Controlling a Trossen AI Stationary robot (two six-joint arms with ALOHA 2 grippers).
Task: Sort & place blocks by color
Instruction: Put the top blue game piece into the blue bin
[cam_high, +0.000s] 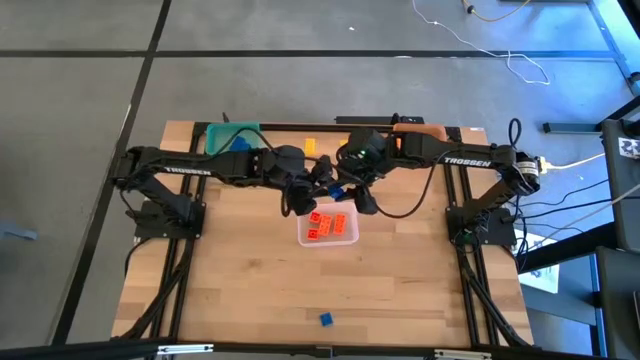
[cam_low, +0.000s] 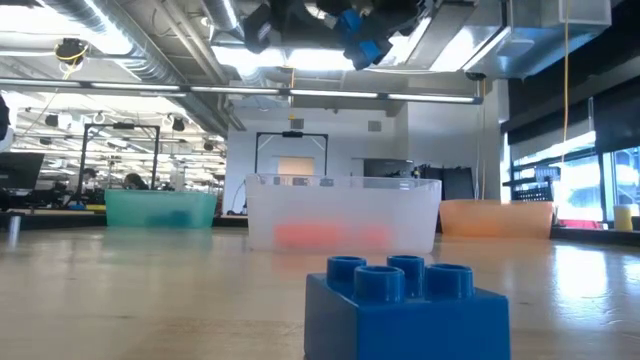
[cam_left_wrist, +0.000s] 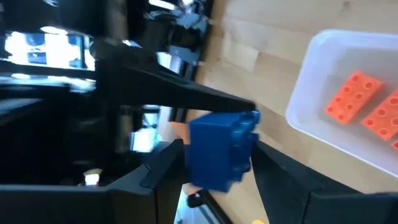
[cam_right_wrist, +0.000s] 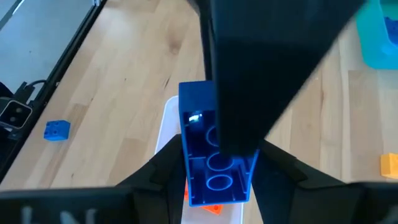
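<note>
A blue studded block (cam_high: 338, 190) is held in the air above the far edge of the clear bin (cam_high: 352, 240), between my two grippers. My left gripper (cam_high: 322, 192) comes in from the left and my right gripper (cam_high: 348, 188) from the right, and only the right one is shut on this block. In the low view the block (cam_low: 362, 42) hangs high over the table. Several red-orange blocks (cam_high: 328, 226) lie in the clear bin. Another blue block (cam_high: 325, 319) sits studs-up on the table near the near edge. A yellow block (cam_high: 309, 146) lies by the far edge. My left gripper has the blue block (cam_left_wrist: 217, 155) between its two part-open fingers (cam_left_wrist: 163, 169), at two opposite side faces. The block is lifted clear of the table, with its studs turned sideways. My right gripper pinches the same block (cam_right_wrist: 214, 168) between its fingers (cam_right_wrist: 163, 174), across its long sides. The block's hollow underside faces my right wrist camera, and the left arm's finger (cam_right_wrist: 249, 81) lies across it.
A teal bin (cam_high: 230, 137) stands at the far left of the table and an orange bin (cam_high: 420, 128) at the far right. The clear bin (cam_low: 340, 210) stands mid-table under both grippers. Bare wood lies around the near blue block (cam_low: 405, 305).
</note>
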